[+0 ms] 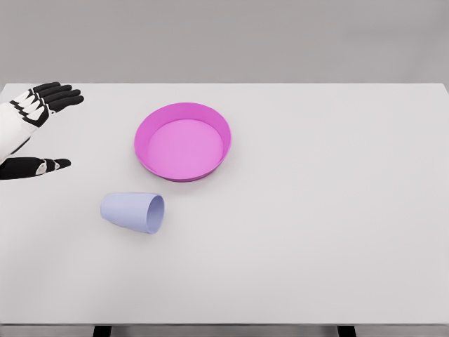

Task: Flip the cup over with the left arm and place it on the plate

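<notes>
Head view. My left hand (pixel 31 130) came in at the far left edge of the picture, over the white table (pixel 316 232). Only the hand and a bit of the white wrist showed; the arm behind it was cut off by the frame. The fingers (pixel 59 95) were spread and stretched toward the right, black at the tips with white segments nearer the palm. The thumb (pixel 45 166) pointed right as well, set well below the fingers, so the hand stood wide open and held nothing.

The cup (pixel 132 212) lay on its side on the table, pale lavender-blue. Its open mouth faced right and slightly toward me, the closed base pointing left. It sat below and to the right of my thumb, apart from it, no contact.

The plate (pixel 144 137) was a magenta dish with a raised rim, resting flat on the table. It lay above the cup in the picture and a little to the right, near it but not touching; a strip of bare table showed between the plate's lower rim and the cup's side. The plate's inside held nothing.

The hand was level with the plate, left of it, well apart from its rim.

My right hand did not show anywhere in this view.
</notes>
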Available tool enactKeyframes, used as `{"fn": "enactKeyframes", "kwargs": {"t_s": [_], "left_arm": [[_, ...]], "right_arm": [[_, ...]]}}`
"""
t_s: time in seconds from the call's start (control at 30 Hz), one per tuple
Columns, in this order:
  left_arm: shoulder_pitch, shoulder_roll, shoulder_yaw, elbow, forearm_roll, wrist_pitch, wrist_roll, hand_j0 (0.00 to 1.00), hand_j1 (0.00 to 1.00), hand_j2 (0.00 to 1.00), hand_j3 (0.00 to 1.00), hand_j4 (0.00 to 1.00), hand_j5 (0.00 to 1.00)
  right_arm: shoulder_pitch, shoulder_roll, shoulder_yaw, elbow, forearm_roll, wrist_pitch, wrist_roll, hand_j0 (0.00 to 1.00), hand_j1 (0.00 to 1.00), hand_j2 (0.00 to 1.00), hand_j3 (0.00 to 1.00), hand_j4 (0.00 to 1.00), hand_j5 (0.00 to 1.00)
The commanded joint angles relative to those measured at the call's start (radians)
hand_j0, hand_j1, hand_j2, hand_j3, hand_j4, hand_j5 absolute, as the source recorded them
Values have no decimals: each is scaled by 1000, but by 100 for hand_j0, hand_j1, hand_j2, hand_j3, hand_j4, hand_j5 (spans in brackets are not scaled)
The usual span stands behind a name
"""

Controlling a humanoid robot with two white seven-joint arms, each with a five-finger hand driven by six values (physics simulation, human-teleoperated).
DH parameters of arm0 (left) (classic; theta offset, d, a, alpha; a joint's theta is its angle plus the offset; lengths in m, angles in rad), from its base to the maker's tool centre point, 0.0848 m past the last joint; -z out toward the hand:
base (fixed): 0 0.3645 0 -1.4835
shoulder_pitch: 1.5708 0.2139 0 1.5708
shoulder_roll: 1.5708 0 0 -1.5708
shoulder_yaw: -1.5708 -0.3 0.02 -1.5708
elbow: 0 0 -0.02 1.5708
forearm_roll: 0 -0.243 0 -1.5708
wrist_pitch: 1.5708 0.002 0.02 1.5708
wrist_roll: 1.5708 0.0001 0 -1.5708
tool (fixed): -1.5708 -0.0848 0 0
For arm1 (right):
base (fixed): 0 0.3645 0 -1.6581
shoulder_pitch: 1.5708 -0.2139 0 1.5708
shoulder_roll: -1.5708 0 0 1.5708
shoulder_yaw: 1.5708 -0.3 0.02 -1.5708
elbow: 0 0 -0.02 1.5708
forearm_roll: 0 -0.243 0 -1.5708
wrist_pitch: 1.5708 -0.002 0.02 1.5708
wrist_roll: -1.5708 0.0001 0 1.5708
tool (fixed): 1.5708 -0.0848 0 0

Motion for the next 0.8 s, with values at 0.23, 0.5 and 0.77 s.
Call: {"fn": "enactKeyframes", "kwargs": {"t_s": [0.23,0.5,0.77], "left_arm": [[3,12,-2,0,5,0,1,100,100,100,100,100,100],[21,37,-2,0,1,0,-1,100,100,100,100,100,100],[25,78,-36,0,1,0,-2,100,100,100,100,100,100]], "right_arm": [[0,0,1,1,0,1,0,100,100,100,100,100,100],[0,0,1,0,0,1,-1,100,100,100,100,100,100],[0,0,0,0,0,1,-1,100,100,100,100,100,100]]}}
